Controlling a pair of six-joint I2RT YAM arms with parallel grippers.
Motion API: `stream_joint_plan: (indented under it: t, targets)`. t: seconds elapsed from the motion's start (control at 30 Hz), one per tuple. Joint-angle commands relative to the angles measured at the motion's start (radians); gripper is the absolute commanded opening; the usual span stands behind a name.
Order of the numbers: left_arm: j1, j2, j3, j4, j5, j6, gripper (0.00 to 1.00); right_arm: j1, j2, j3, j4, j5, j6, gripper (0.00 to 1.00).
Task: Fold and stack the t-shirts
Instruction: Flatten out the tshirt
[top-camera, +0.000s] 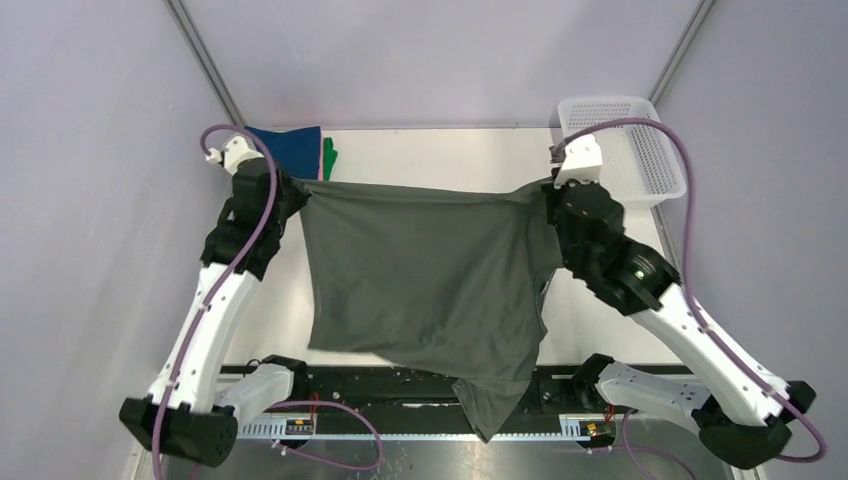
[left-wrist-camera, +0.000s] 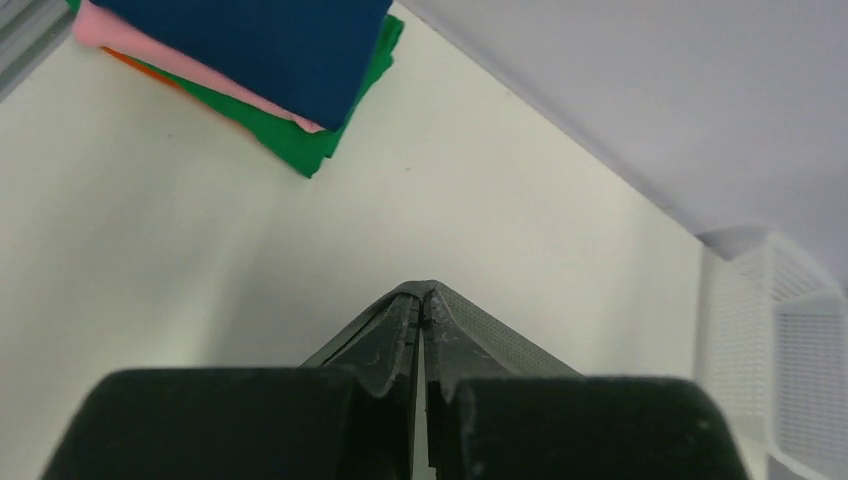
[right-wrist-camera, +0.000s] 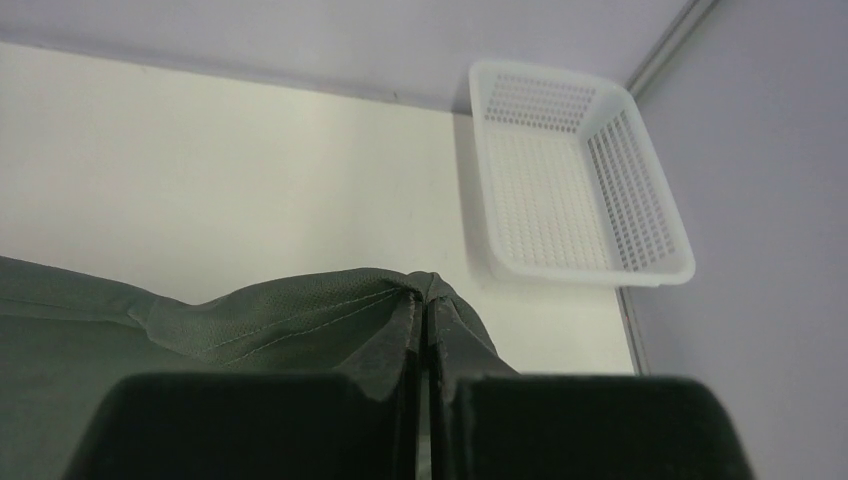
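**One big shirt held spread, four folded in a stack**

The dark grey-green t-shirt (top-camera: 420, 270) is unfolded and stretched wide, pinched at its two far corners so that its far edge runs taut from left to right. The cloth hangs in a broad, mostly smooth sheet with slack folds on the right side, and a narrow tail droops lowest over the table's near edge.

The folded ones lie stacked at the far left corner, just behind the big shirt's left corner. The navy blue t-shirt (left-wrist-camera: 270, 50) is on top, the pink t-shirt (left-wrist-camera: 100, 25) under it, and a thin sliver of the orange t-shirt (left-wrist-camera: 140, 68) shows at the pink one's edge. The green t-shirt (left-wrist-camera: 300, 140) juts out at one corner.
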Motion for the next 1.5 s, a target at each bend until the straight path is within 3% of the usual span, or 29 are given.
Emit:
stream_joint_plan:
  t: [0.0,0.23,0.43,0.8,0.9,0.97,1.03,1.1,1.13,1.17,1.23,1.47]
  targets:
    - [0.009,0.076,0.005,0.19,-0.088,0.047,0.0,-0.108,0.062,-0.047,0.141,-0.045,0.061,0.0]
    - [0.031,0.339,0.084,0.252,-0.082,0.067,0.0,-0.241,0.246,-0.036,0.196,-0.147,0.094,0.0]
    - [0.048,0.595,0.247,0.239,-0.069,0.085,0.0,-0.301,0.416,0.021,0.231,-0.201,0.084,0.0]
    - [0.056,1.081,0.708,0.228,-0.034,0.131,0.0,-0.432,0.826,0.268,0.236,-0.34,0.12,0.03]
    - [0.057,1.237,0.865,0.222,-0.003,0.146,0.15,-0.465,0.979,0.393,0.214,-0.373,0.136,0.06]
    - [0.057,1.346,0.993,0.209,0.007,0.161,0.3,-0.496,1.107,0.519,0.192,-0.389,0.143,0.2]
    - [0.057,1.449,1.13,0.186,0.014,0.175,0.41,-0.521,1.235,0.724,0.079,-0.391,0.182,0.6]
    - [0.057,1.486,1.227,0.172,0.027,0.178,0.59,-0.532,1.327,0.905,-0.024,-0.428,0.19,0.84]
    - [0.057,1.479,1.243,0.18,0.035,0.176,0.88,-0.534,1.357,0.984,-0.089,-0.441,0.191,0.93]
    - [0.057,1.456,1.229,0.185,0.045,0.169,0.98,-0.533,1.372,1.043,-0.145,-0.457,0.199,0.99]
    - [0.055,1.376,1.154,0.219,0.094,0.16,0.99,-0.532,1.337,1.061,-0.212,-0.492,0.223,0.99]
    - [0.001,1.001,0.717,0.207,0.172,0.149,0.99,-0.504,0.968,0.523,-0.118,-0.741,0.347,0.99]
